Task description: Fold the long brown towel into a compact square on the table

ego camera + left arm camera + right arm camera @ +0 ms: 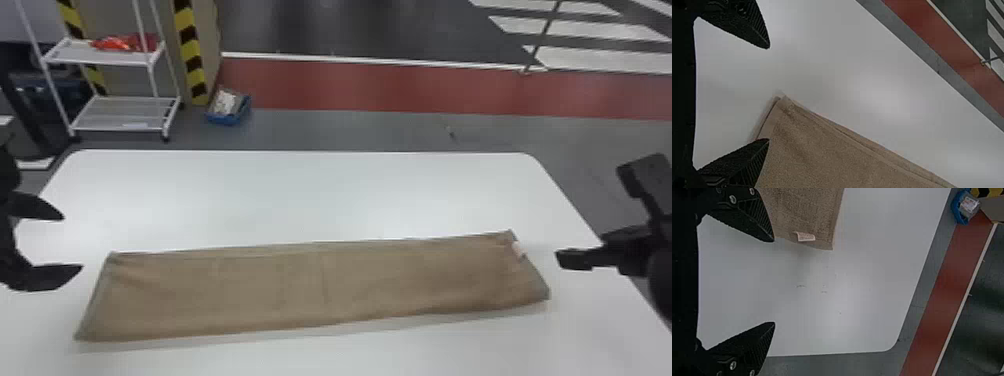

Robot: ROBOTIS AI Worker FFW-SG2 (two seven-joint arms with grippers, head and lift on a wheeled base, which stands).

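Item, my left hand (73,244): fingers apart, nothing between them, at the left end of the towel. In its wrist view one black finger (746,162) overlaps the cloth's edge, though the head view gives me a gap between the two.

Item, my right hand (590,217): fingers likewise apart and unladen, just off the towel's right end.

Item, one long brown towel (320,290): lying flat between my two hands as a long strip, paler along its left edge; a small white label (519,250) on the end nearest my right hand.

Item, one white tabletop (300,200): under the towel, rounded corners well beyond both hands.

Item, one white wheeled rack (105,57): on the floor beyond my left hand, red goods (120,43) on its upper shelf, a blue bin (232,119) near its right side.
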